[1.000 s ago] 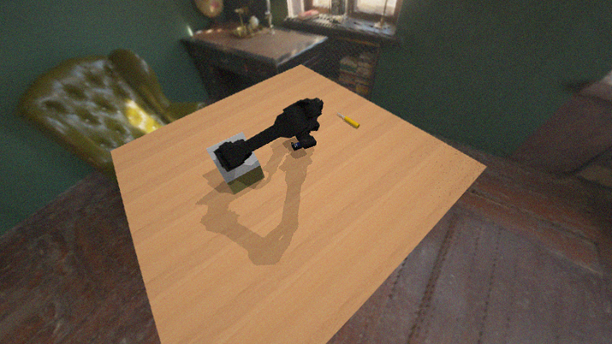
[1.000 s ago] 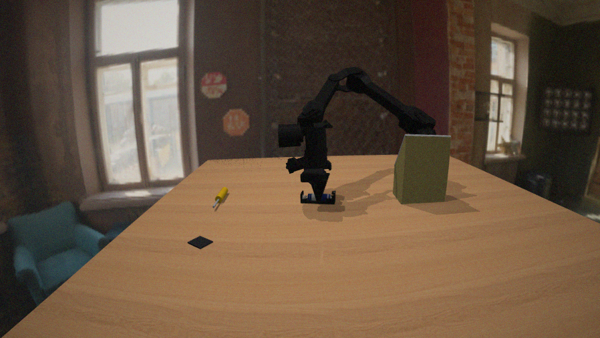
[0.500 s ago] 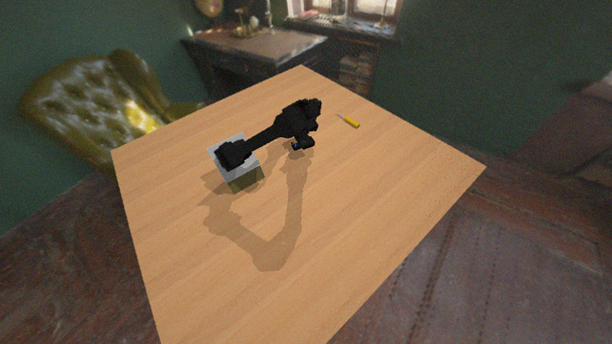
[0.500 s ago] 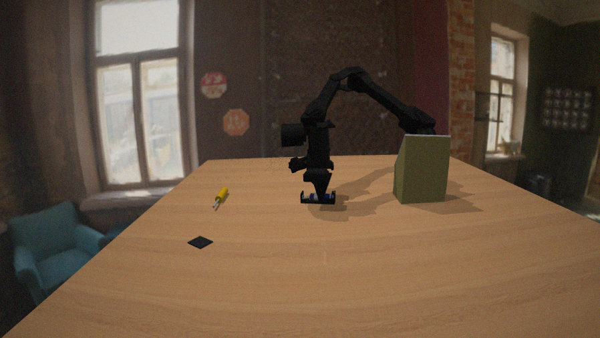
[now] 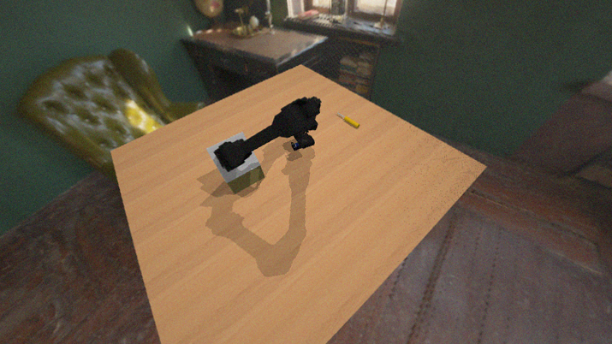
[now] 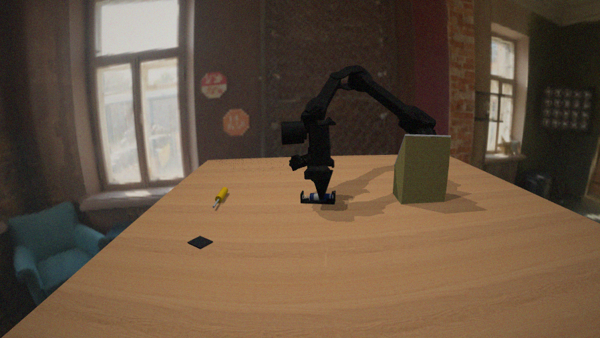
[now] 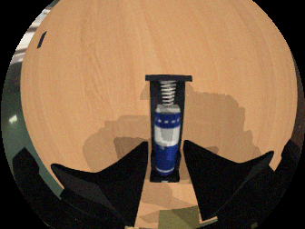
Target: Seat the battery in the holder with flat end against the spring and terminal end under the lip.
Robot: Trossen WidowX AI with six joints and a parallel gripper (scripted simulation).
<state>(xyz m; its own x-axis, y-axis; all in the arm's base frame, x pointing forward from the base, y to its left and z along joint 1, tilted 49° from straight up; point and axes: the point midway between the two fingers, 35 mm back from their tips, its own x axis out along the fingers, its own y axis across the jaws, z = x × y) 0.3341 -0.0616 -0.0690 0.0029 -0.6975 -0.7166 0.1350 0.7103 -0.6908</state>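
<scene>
And here's the battery (image 6: 313, 196) (image 7: 167, 141), lying lengthwise inside the black holder (image 6: 305, 202) (image 7: 154, 97), its upper end in the wrist view meeting the spring (image 7: 168, 92)! Whether the other end sits under the lip, I can't tell. The pincer (image 6: 321, 198) (image 7: 166, 145) is down at the holder, parted partway, a tip on either side, gaps showing between tips and battery: nothing gripped! From the exterior side, a yellow-handled screwdriver (image 5: 351, 122) (image 6: 221, 195) lies left on the tabletop (image 5: 349, 193) (image 6: 327, 268) (image 7: 109, 59), a black square (image 6: 200, 242) nearer, and a green block (image 5: 247, 179) (image 6: 423, 170) stands right.
</scene>
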